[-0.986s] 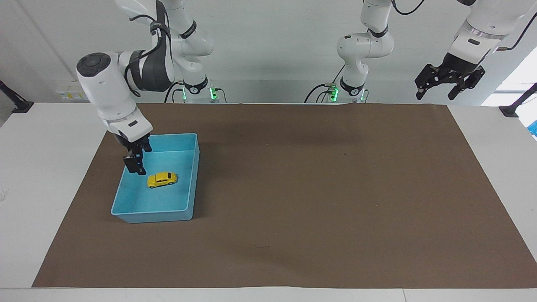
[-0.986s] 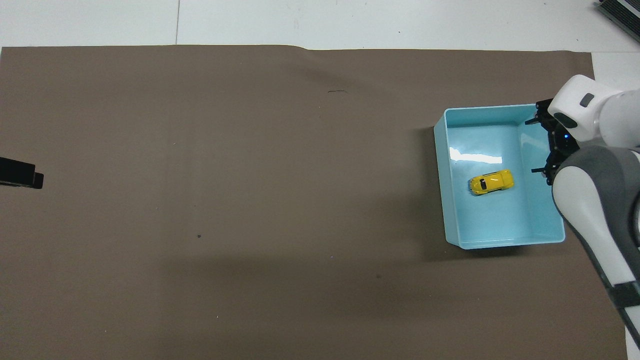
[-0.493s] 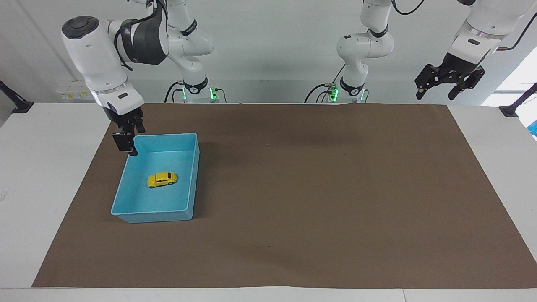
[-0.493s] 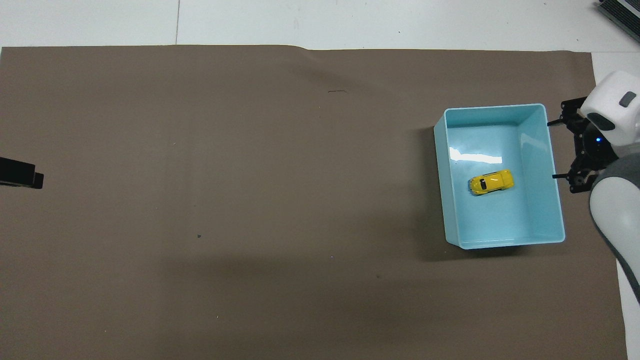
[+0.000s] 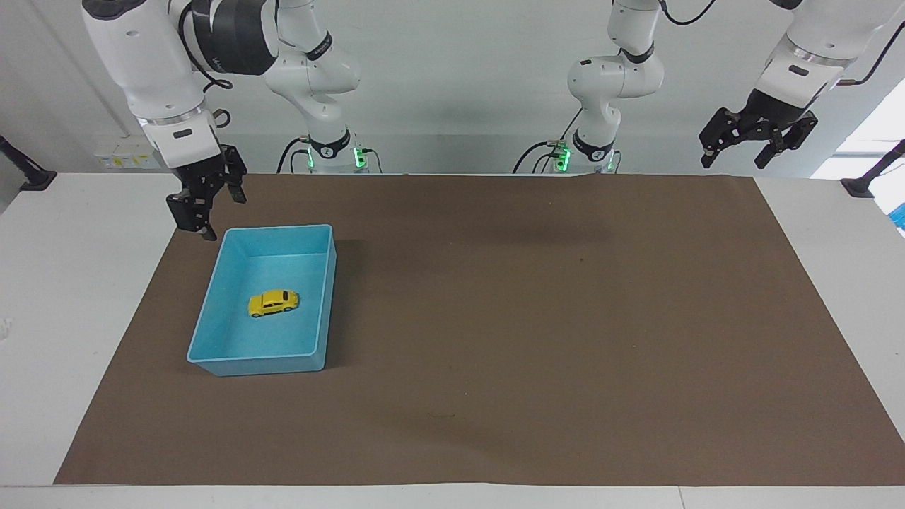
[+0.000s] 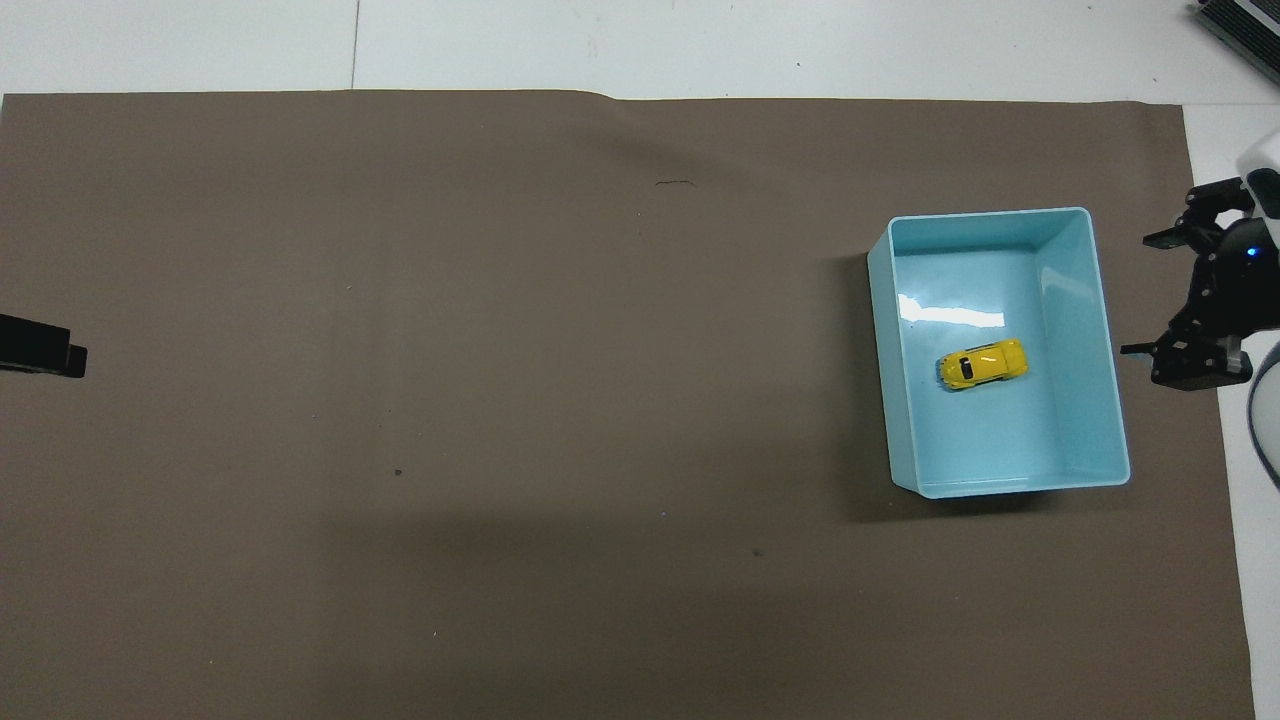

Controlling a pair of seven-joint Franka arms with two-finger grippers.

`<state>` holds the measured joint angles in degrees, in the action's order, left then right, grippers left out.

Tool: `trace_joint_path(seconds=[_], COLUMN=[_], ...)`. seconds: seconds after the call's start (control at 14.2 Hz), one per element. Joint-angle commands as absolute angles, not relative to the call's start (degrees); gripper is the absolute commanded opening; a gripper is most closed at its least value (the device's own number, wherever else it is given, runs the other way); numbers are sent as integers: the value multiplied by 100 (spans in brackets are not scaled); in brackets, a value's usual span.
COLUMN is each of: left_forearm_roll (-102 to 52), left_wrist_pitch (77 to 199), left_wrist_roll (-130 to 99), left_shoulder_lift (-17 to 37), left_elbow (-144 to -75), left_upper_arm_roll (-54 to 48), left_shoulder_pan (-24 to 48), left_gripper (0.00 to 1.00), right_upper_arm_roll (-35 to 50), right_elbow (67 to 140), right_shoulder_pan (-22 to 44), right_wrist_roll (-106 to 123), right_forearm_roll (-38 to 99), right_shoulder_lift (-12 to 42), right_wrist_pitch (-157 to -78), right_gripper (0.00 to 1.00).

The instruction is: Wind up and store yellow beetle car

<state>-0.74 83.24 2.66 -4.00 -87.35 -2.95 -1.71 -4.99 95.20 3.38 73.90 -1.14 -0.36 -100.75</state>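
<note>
Yellow beetle car [image 5: 273, 302] sits in the blue bin [image 5: 322, 297]; our right gripper [image 5: 206, 200] and left gripper [image 5: 756, 138] both hang open, empty. If wound, it could roll against a wall.

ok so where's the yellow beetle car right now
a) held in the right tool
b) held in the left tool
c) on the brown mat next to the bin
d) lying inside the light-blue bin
d: the yellow beetle car sits on the floor of the light-blue bin, touched by nothing; the right tool is open and empty over the mat edge beside the bin, and the left tool waits open at the other end of the table.
</note>
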Motion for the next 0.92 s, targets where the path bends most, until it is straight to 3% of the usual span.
trace_joint_path(seconds=[0.0,0.85], left_forearm_roll=[-132,-132], left_wrist_pitch=[8288,8288], left_wrist_roll=[308,308], left_shoulder_lift=[-527,-527], left_elbow=[-8851,-8851], left_upper_arm_roll=[-220,-220], left_shoulder_pan=[-114,-114], left_gripper=[100,100], right_upper_arm_roll=[-483,-185], right_elbow=[9203,8631], right_shoulder_pan=[325,325], right_wrist_roll=[6411,1426], right_forearm_roll=[-79,-62], right_shoulder_lift=[-9,26], right_wrist_pitch=[-9686,-8692], right_gripper=[100,100])
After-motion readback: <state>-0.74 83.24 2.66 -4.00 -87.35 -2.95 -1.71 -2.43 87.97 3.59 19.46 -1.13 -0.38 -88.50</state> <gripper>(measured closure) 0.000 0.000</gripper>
